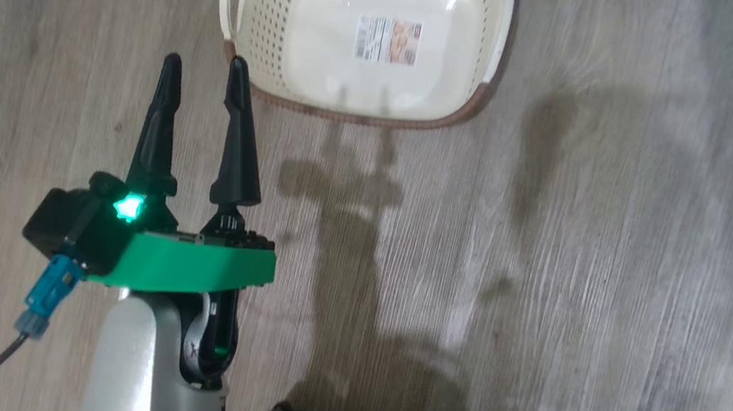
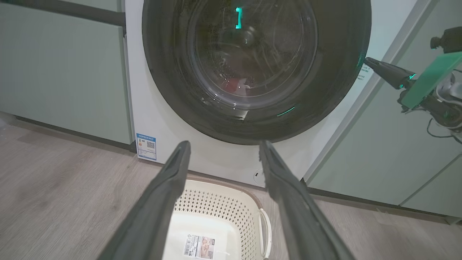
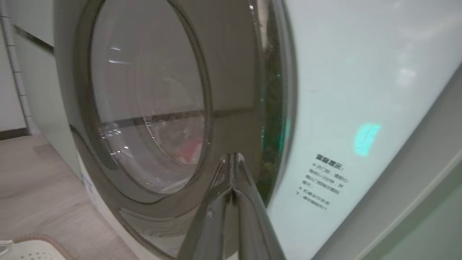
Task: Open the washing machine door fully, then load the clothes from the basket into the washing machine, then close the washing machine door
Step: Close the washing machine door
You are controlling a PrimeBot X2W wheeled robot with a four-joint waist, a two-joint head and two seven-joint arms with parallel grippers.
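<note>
White enamel fronts the washing machine (image 2: 223, 159), which stands between pale green cabinets (image 2: 61, 72) at the back edge of the grey wood-look floor (image 1: 629, 233). Its washing machine door (image 2: 173, 90) looks to lie shut against that front, and the red clothes (image 2: 231, 86) show through the glass, low in the drum. The basket (image 1: 270, 32) stands on the floor just before the washer, under the door. A blue energy sticker (image 2: 146, 146) with a QR code sits at the front's lower corner; black Chinese print (image 3: 321, 187) beside the door is too small to read, as is the paper sticker (image 1: 387, 39) on the basket's bottom. The left claw (image 1: 204, 62) hangs spread wide and holds nothing, beside the basket's rim. The right claw (image 3: 232, 157) is pressed tight together on nothing, its tips by the door's rim; whether they touch it I cannot tell.
</note>
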